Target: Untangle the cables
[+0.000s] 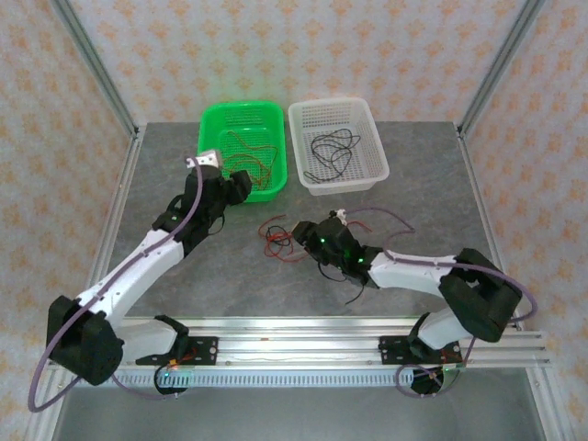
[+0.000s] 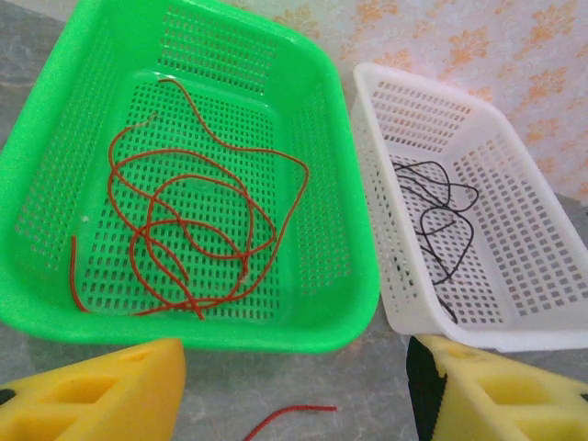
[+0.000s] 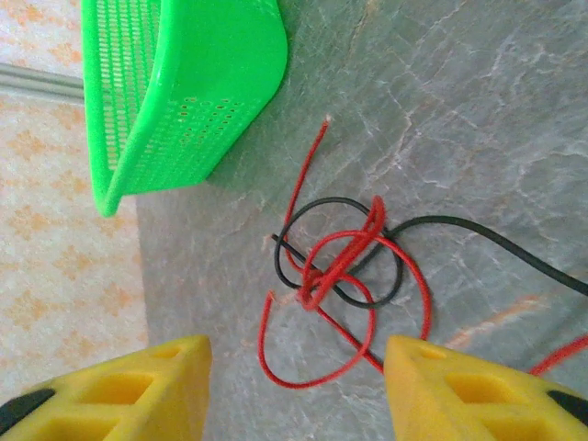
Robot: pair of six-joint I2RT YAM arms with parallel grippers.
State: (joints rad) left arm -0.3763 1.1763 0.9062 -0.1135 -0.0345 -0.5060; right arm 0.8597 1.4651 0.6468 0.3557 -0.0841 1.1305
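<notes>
A small tangle of red and black cables (image 1: 278,239) lies on the grey table just left of my right gripper (image 1: 305,231). In the right wrist view the tangle (image 3: 349,266) sits just beyond the open right gripper (image 3: 299,386), whose yellow fingers (image 3: 138,390) hold nothing. My left gripper (image 1: 237,188) hovers at the green basket's (image 1: 209,115) front wall, open and empty (image 2: 299,390), with a loose red cable end (image 2: 289,415) on the table below it. Several red cables (image 2: 193,230) lie in the green basket (image 2: 276,335). Black cables (image 2: 441,220) lie in the white basket (image 2: 478,335).
The white basket (image 1: 367,175) stands right of the green one at the table's back. A black cable strand (image 1: 354,296) trails under the right forearm. An aluminium rail (image 1: 294,335) runs along the near edge, and frame posts (image 1: 96,73) stand at the back corners.
</notes>
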